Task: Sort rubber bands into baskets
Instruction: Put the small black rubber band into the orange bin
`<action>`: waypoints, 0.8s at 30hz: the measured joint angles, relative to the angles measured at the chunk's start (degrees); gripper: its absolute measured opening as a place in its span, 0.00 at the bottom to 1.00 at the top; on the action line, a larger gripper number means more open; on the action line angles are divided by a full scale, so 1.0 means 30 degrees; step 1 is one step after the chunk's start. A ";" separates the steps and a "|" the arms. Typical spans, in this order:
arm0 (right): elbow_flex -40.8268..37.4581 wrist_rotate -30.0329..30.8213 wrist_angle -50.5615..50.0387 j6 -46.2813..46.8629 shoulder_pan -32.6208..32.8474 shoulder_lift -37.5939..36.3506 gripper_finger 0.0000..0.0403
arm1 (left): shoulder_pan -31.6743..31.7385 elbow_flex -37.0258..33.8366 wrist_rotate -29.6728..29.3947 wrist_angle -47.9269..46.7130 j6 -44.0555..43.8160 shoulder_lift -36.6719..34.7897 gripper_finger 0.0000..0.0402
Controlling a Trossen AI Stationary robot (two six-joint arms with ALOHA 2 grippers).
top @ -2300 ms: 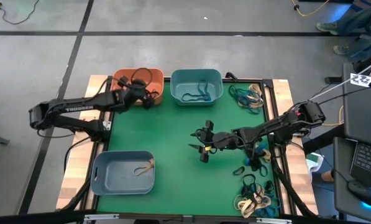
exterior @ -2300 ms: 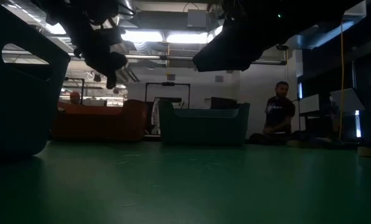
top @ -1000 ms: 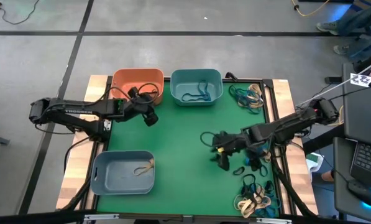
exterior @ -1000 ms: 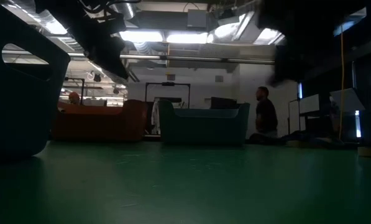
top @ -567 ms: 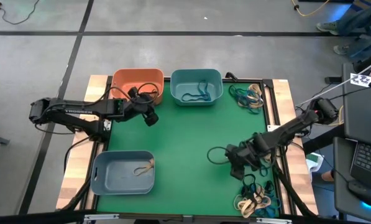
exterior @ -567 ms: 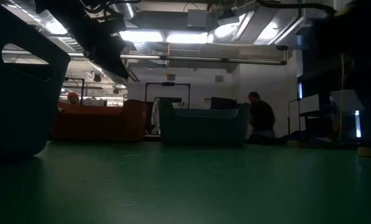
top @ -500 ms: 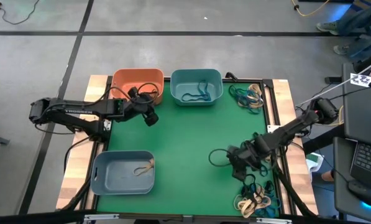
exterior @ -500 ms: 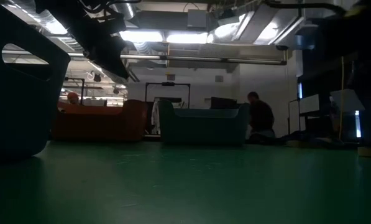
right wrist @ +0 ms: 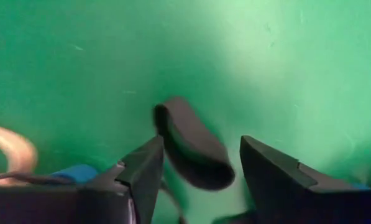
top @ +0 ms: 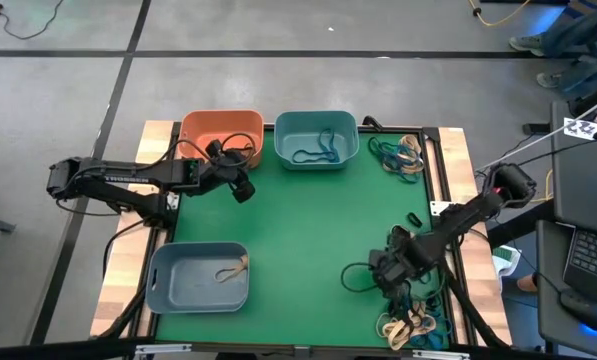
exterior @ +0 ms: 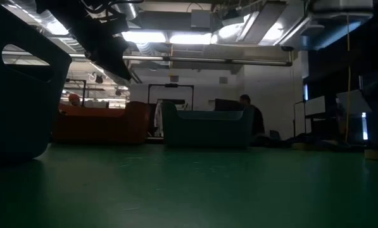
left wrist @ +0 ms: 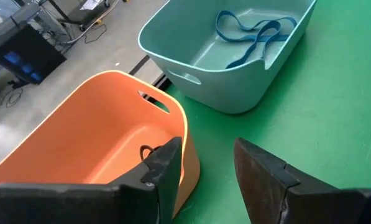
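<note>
two end effectors stand open, empty: right end effector (top: 386, 272) over a black rubber band (right wrist: 191, 144) near the tabletop's right edge to grasp it; left end effector (top: 240, 187) waits by the orange basket (top: 221, 133).

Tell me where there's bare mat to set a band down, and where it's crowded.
Bare mat lies between the teal basket, the grey-blue basket and the right gripper. Crowded: the right edge, with rubber band piles and, and by the orange basket, where the left gripper hovers.
</note>
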 joint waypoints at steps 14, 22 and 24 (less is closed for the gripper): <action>0.0954 0.0771 0.0512 -0.1521 -0.0061 0.1161 0.04 | 0.0000 0.0000 -0.0002 -0.0015 0.0129 0.0000 0.36; 0.4078 0.4101 0.0743 -0.4641 -0.1412 0.1151 0.02 | -0.0051 0.0000 0.2835 0.1252 0.1162 0.0000 0.36; 0.4633 0.5655 0.1122 -0.5676 -0.1802 0.1143 0.02 | -0.0255 0.0000 0.3902 0.1792 0.1553 0.0000 0.36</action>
